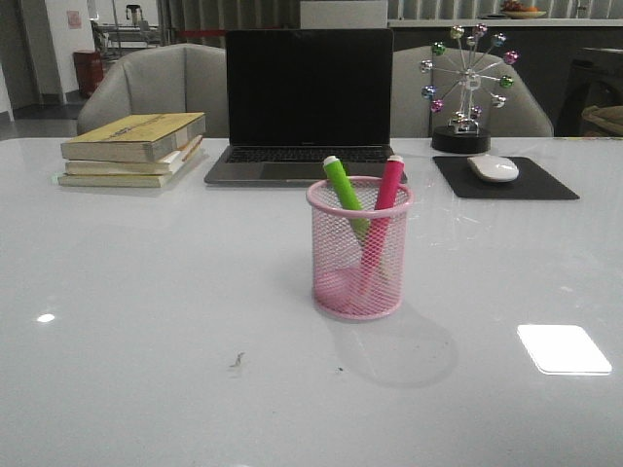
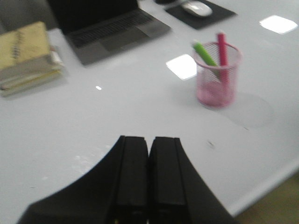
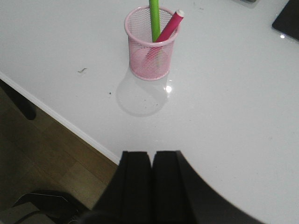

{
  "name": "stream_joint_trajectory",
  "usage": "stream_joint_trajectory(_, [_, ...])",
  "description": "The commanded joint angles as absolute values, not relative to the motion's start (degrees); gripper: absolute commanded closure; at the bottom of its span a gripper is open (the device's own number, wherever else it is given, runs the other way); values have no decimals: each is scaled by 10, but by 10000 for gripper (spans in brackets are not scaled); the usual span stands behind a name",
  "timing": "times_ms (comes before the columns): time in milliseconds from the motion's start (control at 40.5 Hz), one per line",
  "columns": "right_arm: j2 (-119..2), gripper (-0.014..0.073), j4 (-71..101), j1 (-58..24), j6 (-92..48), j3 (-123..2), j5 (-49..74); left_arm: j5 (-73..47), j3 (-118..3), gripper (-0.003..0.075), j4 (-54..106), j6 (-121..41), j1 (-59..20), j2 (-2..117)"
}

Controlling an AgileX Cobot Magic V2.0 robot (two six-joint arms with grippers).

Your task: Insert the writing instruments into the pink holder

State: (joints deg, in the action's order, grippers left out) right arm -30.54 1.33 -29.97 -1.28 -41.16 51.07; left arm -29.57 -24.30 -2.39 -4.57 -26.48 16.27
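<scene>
The pink wire-mesh holder stands upright in the middle of the white table. Inside it lean the green marker and the magenta marker, their tips standing apart above the rim. The same holder shows in both wrist views, with the green marker and the magenta marker in it. My left gripper is shut and empty, well short of the holder. My right gripper is shut and empty too, near the table's front edge. Neither arm appears in the front view.
A dark open laptop stands behind the holder. A stack of books lies at the back left. A white mouse rests on a black pad at the back right, with a ball ornament behind. The table's front edge borders wooden floor.
</scene>
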Motion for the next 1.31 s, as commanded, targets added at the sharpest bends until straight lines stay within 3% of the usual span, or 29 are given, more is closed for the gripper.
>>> stream_joint_trajectory(0, [-307, 538, 14, -296, -15, -425, 472, -167, -202, 629, -25, -44, -189, 115])
stream_joint_trajectory(173, [-307, 538, 14, -296, -15, -425, 472, -84, -112, 629, -14, -44, -96, 52])
stream_joint_trajectory(445, [-307, 538, 14, -296, -15, -425, 474, -11, -10, 629, 0, -16, -34, -14])
stream_joint_trajectory(1285, [-307, 538, 14, -296, -15, -425, 474, 72, 5, 629, 4, -11, -57, -15])
